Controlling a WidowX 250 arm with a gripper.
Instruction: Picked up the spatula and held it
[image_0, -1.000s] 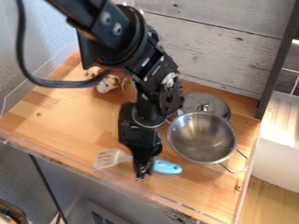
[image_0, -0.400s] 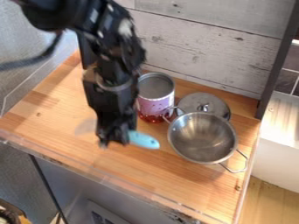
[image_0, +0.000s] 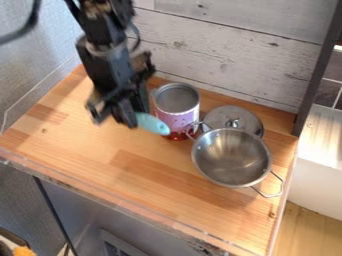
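My gripper (image_0: 117, 117) hangs above the back left part of the wooden table (image_0: 100, 160), shut on the spatula. The light-blue handle of the spatula (image_0: 152, 124) sticks out to the right of the gripper and overlaps the lower left side of the can in this view. The spatula's head is hidden behind the gripper.
Right of the gripper stands an open can with a pink and red label (image_0: 178, 112). A steel pot (image_0: 230, 160) with wire handles sits at the right, with a metal lid (image_0: 244, 119) behind it. A whitewashed plank wall (image_0: 234, 60) rises at the back.
My gripper has moved up and left from near the front edge, carrying the spatula with it. The can, hidden behind the arm a second ago, has come into sight.
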